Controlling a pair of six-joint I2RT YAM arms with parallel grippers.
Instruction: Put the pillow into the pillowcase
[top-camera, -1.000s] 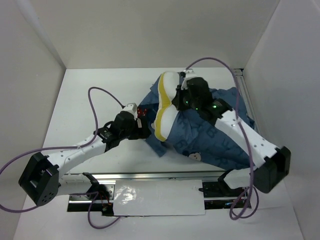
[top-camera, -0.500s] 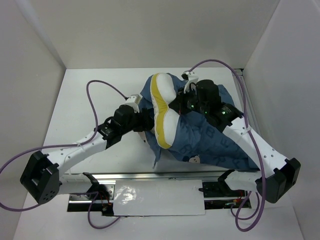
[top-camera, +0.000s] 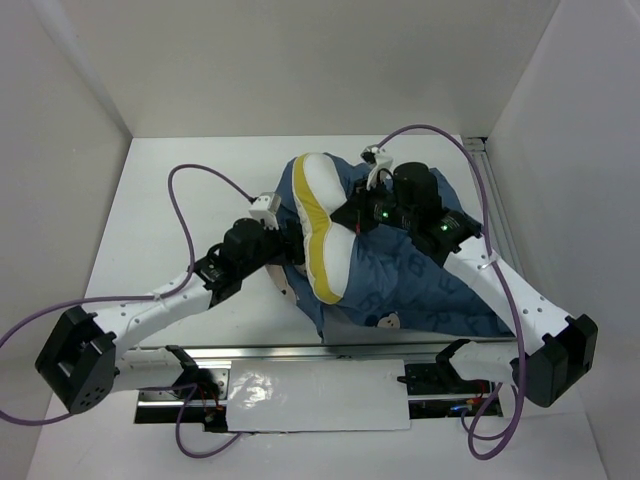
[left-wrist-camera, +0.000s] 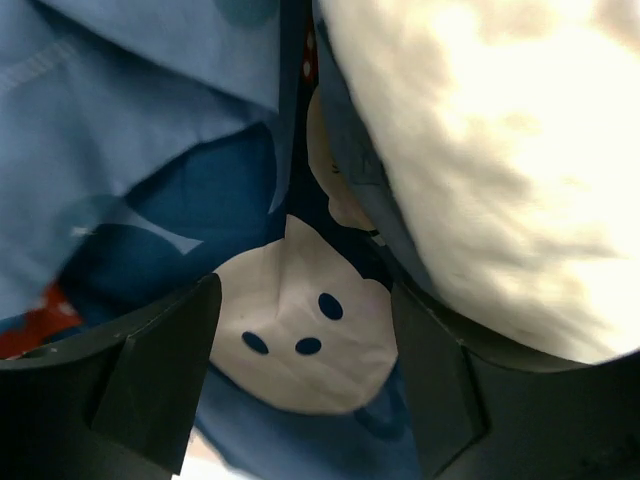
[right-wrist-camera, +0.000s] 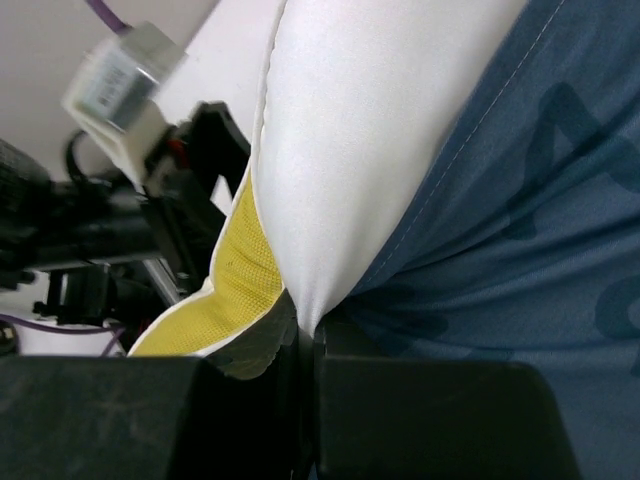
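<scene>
The white pillow (top-camera: 318, 215) with its yellow trim stands on edge in the middle of the table, its far end bare, with the dark blue pillowcase (top-camera: 420, 290) around and behind it. My right gripper (top-camera: 350, 215) is shut on the pillow's white cloth beside the trim; the right wrist view shows the gripper (right-wrist-camera: 305, 325) pinching the pillow (right-wrist-camera: 370, 130). My left gripper (top-camera: 288, 243) is against the pillow's left side. In the left wrist view the gripper (left-wrist-camera: 303, 300) has its fingers (left-wrist-camera: 160, 370) apart, with pillowcase fabric and a white mouse face (left-wrist-camera: 300, 330) lying between them and the pillow (left-wrist-camera: 500, 150) at right.
White walls enclose the table (top-camera: 170, 200) on the left, back and right. A metal rail (top-camera: 300, 352) and a white sheet (top-camera: 310, 395) lie at the near edge between the arm bases. Purple cables loop above both arms.
My right gripper has turned the pillow. Pillowcase fabric still does not cover the pillow's far end. My left gripper has moved forward against the pillow.
</scene>
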